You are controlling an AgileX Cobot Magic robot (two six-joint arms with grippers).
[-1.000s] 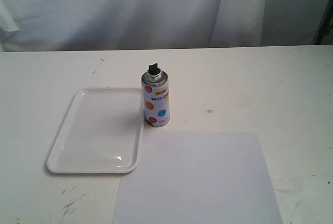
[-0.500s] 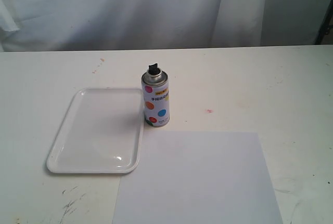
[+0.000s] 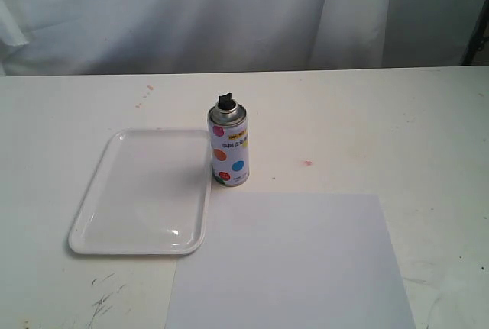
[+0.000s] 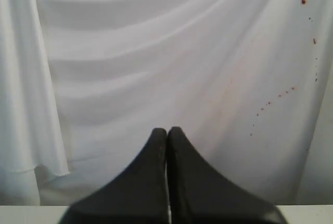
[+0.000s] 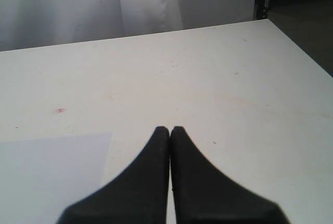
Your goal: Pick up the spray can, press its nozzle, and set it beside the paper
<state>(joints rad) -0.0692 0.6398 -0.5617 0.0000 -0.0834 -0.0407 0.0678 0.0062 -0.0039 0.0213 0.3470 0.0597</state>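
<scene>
Spray can well apart from fingers

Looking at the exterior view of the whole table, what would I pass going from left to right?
white tray → spray can → small pink stain. The paper lies nearer the camera and spans too wide to place in the order.

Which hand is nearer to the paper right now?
Right, probably. The right hand, shut, hangs over the table with the paper just beside it; the left hand, also shut, faces only the curtain, with no paper in its view.
</scene>
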